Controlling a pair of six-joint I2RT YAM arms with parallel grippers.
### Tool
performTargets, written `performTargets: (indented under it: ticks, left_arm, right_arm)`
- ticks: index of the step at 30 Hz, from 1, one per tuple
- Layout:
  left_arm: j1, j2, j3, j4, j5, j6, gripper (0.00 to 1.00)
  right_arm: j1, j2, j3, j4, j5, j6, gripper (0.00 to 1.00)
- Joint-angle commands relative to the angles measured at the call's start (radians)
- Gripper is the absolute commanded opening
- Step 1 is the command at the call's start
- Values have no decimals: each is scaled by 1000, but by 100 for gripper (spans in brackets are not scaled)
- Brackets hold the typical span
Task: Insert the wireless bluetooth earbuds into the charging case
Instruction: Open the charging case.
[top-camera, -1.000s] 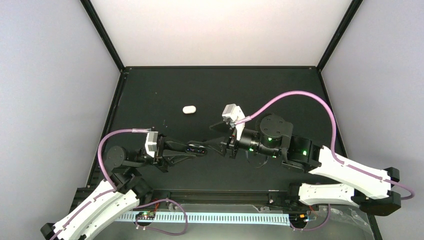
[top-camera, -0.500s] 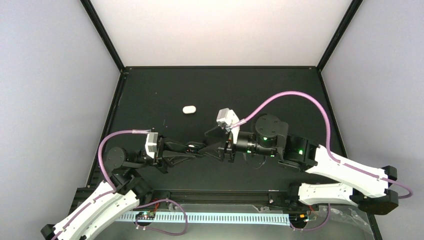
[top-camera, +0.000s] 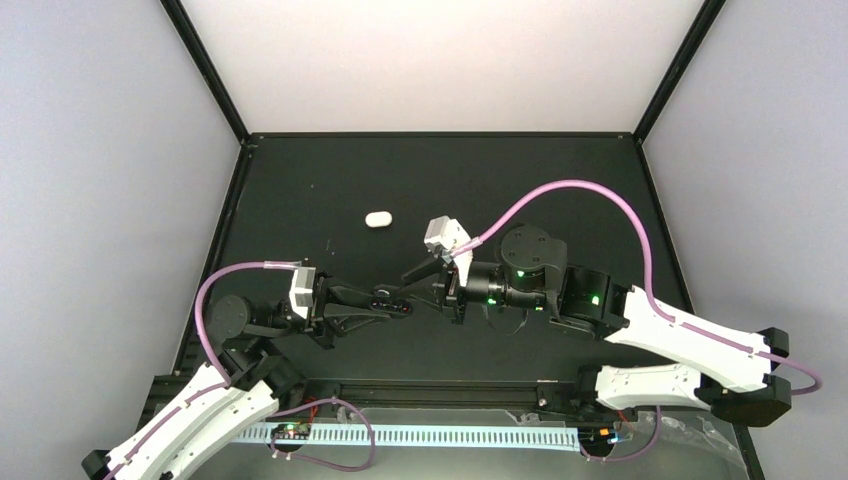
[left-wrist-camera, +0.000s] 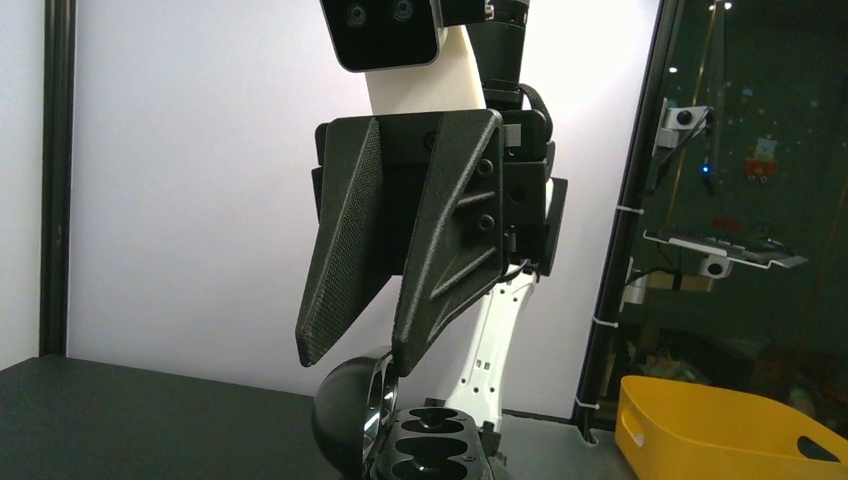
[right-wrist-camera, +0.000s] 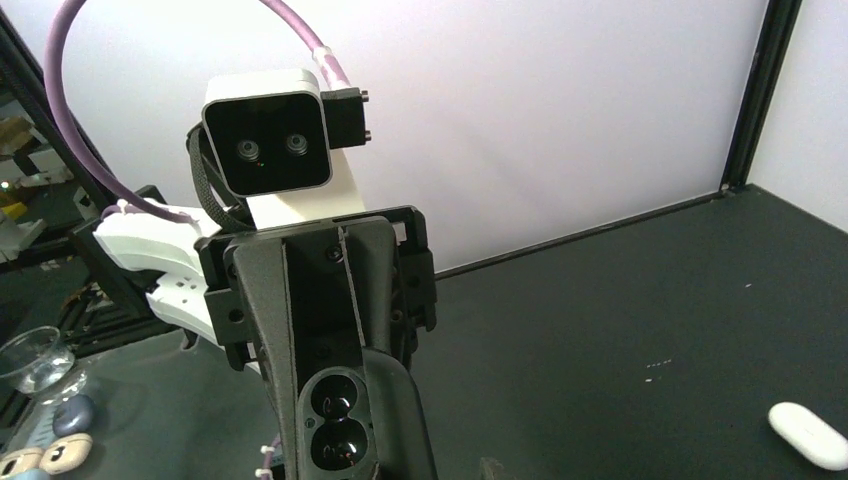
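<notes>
Your left arm reaches low toward the middle of the surface (top-camera: 560, 180). Its end effector (top-camera: 394, 299) is clamped tight on the open black charging case (right-wrist-camera: 337, 425), held up off the surface. Your right arm comes in from the opposite side, and its end effector (left-wrist-camera: 352, 356) points down at the case, tips just above it. Its jaws stand open, and they pinch nothing.

The left wrist view shows those tips beside the raised lid (left-wrist-camera: 345, 408). The right wrist view looks into both wells, dark and glossy, so whether earbuds sit there is unclear. The white case (top-camera: 377, 219) lies well apart on the surface. It shows only in the top and right wrist views.
</notes>
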Motion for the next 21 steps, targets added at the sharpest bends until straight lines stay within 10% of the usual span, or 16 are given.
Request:
performTargets:
  ticks: [1,16,21]
  left_arm:
    - [-8,5,21,11,21,18,2]
    - [-7,27,31,29,46,18,2]
    - [-6,20,26,14,33,25,2]
  right_arm:
    - [-1,19,40,-10,-28,-17,23]
    - [-2,25,40,-30,31,-19,20]
    - [-2,11,34,-23,14,-23,33]
